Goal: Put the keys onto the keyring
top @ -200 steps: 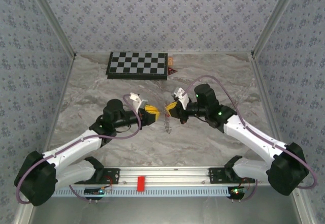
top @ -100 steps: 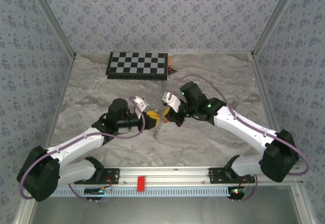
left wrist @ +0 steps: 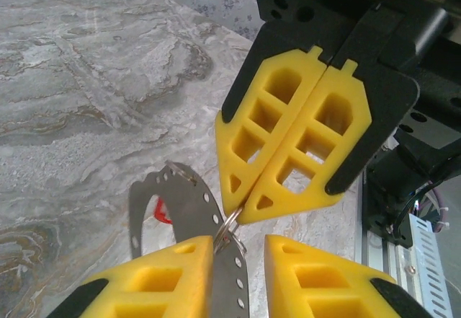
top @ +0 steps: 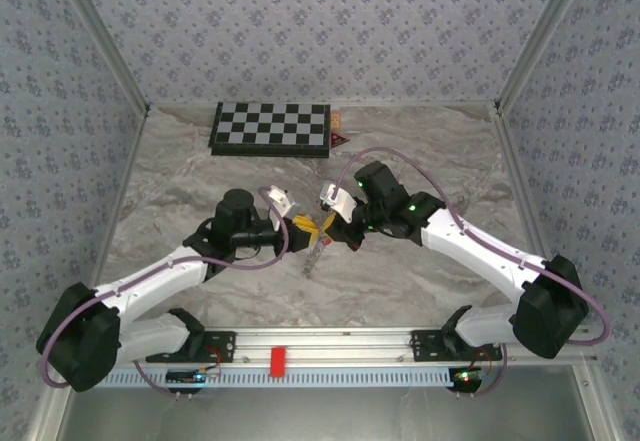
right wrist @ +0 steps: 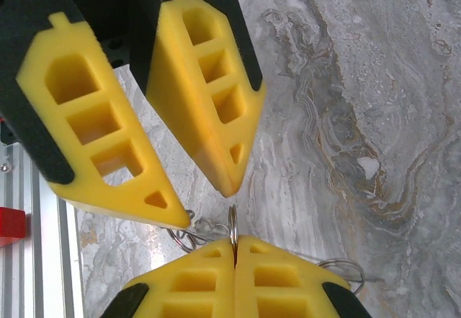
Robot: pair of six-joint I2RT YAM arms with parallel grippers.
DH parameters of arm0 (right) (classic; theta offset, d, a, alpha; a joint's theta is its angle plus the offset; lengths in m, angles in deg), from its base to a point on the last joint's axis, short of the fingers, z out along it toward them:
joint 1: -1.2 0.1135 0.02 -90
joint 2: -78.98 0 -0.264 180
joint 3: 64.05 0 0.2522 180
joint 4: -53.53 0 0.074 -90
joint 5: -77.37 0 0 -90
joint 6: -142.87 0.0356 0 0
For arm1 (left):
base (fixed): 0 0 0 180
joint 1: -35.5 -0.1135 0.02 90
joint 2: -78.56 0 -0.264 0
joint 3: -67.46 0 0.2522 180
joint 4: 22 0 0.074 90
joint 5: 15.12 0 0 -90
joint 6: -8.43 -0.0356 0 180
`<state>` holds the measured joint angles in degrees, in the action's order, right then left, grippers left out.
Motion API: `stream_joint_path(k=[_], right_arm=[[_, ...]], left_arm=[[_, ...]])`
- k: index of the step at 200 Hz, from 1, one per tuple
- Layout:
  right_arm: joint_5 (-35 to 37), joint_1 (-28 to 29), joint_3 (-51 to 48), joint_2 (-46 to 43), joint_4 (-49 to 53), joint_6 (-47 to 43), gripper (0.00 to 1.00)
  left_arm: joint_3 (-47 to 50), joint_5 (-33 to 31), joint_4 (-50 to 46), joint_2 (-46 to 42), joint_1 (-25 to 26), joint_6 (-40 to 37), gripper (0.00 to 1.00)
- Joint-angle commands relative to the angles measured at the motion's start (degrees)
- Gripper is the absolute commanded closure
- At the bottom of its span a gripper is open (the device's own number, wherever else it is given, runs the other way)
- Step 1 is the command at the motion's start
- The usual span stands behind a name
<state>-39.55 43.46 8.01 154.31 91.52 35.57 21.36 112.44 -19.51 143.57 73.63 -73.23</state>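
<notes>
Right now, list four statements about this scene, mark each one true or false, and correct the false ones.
1. The right tool is shut on a thin metal ring. True.
2. The left tool is clamped shut. False: a gap shows between its fingers.
3. A checkerboard lies at the far side of the table. True.
4. The two tools are at opposite edges of the table. False: they meet tip to tip over its middle.

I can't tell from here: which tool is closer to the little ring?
Right. The right tool is shut on the ring; the left tool is open just beside it.
</notes>
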Motion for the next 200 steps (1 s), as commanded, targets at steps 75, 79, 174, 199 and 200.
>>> stream_joint_path(k=[75,79,174,199,200], right_arm=[[-2.62,0.34,0.34,-1.06,-1.36,-0.28,1.00],[-2.70,0.37,0.32,-1.06,-1.37,-0.28,1.00],[-4.62,-1.48,-0.91,-1.76,-3.26,1.39,1.00],[-4.54,-1.70,-1.21,-1.85,-3.62,1.67,1.00],[-4.50,-1.72,-1.15,-1.90,-3.64,1.70,1.00]], left_arm=[[-4.88,6.76,-0.94,5.15,0.36,-1.54,0.81],[-4.93,6.80,-1.12,5.28,0.36,-1.68,0.81],[-3.02,2.30,-2.10,1.31,-1.01,-2.28,0.78],[-1.72,0.56,-1.27,-1.73,-1.53,-1.74,0.78],[-1.70,0.53,-1.20,-1.86,-1.55,-1.74,0.78]])
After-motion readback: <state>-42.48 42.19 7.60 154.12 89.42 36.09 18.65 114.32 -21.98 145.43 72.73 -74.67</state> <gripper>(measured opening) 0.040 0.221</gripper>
